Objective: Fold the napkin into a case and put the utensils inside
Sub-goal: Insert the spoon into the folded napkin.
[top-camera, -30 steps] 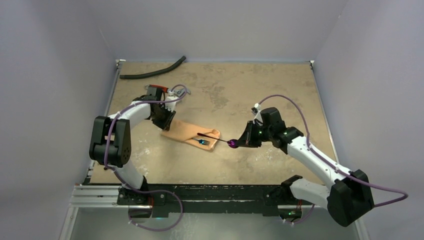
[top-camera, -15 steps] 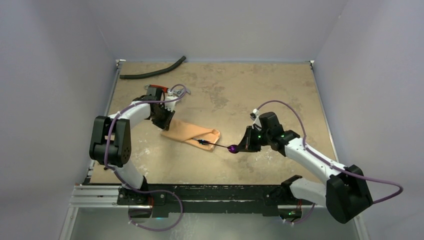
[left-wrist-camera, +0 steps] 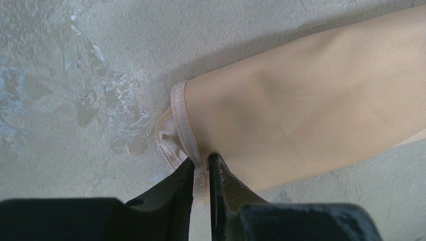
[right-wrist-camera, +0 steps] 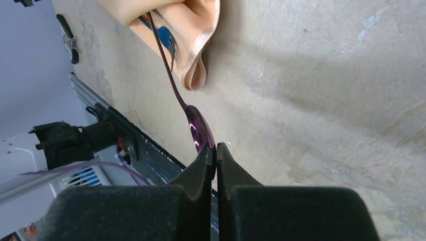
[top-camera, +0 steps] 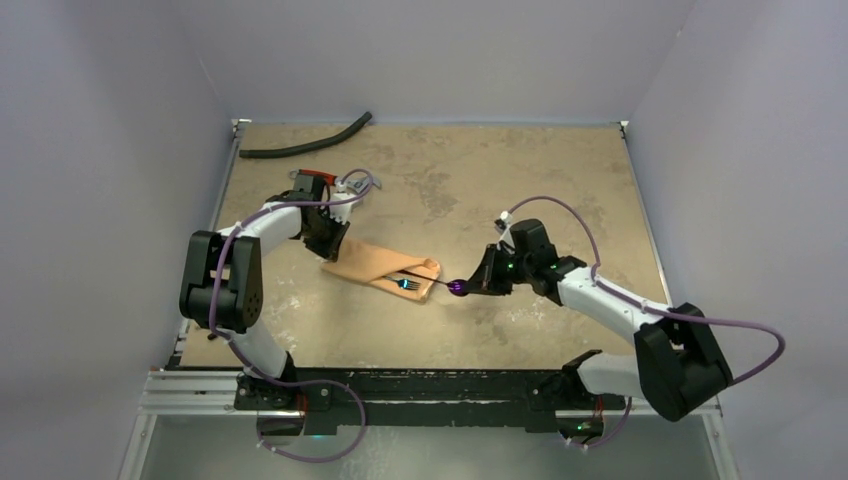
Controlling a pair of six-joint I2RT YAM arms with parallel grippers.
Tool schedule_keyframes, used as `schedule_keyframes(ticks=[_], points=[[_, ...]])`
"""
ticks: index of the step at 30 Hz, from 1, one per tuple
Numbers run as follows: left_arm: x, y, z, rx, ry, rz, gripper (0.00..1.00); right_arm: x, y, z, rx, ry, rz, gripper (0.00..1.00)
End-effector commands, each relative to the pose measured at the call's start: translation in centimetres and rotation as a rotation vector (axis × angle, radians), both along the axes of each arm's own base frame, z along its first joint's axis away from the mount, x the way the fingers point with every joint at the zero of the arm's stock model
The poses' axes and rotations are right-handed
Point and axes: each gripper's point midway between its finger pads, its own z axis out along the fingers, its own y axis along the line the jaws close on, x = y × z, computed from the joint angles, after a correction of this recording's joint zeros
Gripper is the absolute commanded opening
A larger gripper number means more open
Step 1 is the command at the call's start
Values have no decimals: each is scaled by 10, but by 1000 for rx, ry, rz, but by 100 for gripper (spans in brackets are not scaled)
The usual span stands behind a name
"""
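Leftmost, the left pincer is clamped on the hemmed corner of the folded napkin, which lies just left of the middle of the worktop. At its open right end the blue fork shows inside the mouth, and the handle of the purple spoon reaches in beside it. Rightward, the right pincer grips the spoon's bowl, with bare worktop beyond.

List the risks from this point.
The right gripper pinches the spoon only by its bowl tip; it may slip or pivot when pushed. The left gripper holds just the hem of the napkin; the cloth could pull free. The fork lies at the open mouth and could be nudged out.
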Motion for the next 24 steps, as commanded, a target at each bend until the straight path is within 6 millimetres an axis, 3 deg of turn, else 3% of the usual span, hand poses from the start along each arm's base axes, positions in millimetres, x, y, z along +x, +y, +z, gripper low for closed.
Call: schedule_keyframes(ticks=[1,9,17,24], points=[[7,1,2,-11,-9,-8,15,18,20,6,35,-56,-1,0],[6,2,1,-4,-6,-22,14,25,52,0,29,-60,39,0],[4,2,0,-3,-4,-36,12,46,59,-4,6,-79,0,0],[1,3,-2,-2,7,-46,11,62,78,-11,18,-78,2,0]])
